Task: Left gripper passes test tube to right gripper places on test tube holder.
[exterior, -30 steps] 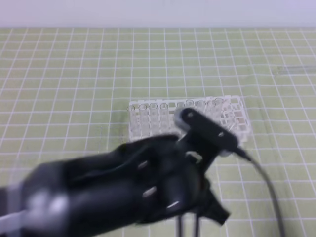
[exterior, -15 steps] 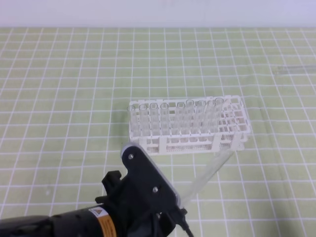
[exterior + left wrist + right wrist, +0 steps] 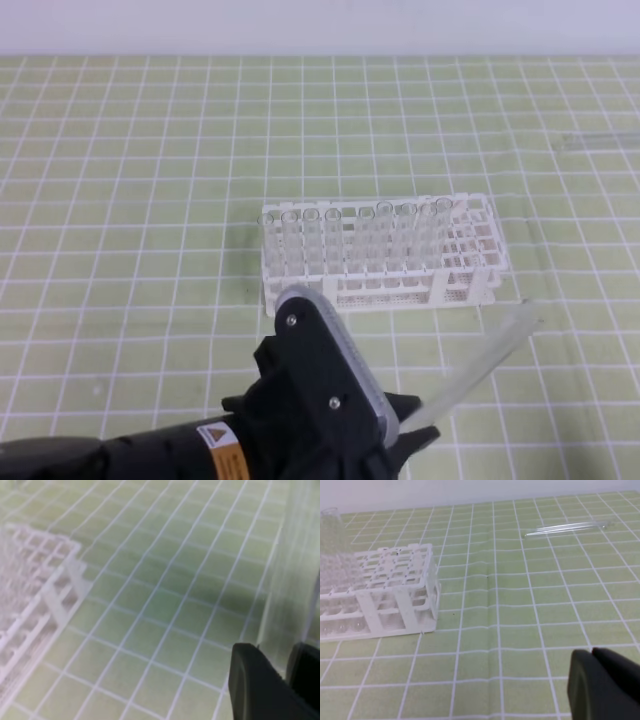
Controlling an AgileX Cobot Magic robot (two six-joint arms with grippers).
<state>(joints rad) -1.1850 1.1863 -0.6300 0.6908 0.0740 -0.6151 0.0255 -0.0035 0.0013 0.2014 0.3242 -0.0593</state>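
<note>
Test tube [image 3: 478, 366] tilted and blurred, gripped at its lower end by left gripper [image 3: 405, 432], white test tube holder [image 3: 460, 292] beyond, right gripper [image 3: 592, 656] fully closed, empty.

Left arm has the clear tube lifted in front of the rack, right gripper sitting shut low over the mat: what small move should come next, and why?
Probably open the black right gripper: its jaws are shut and empty, apart from the slender clear test tube. The black left gripper holds that tube by its lower end, tilted up to the right, clear of the white plastic lattice rack, so a handover needs open jaws first.
</note>
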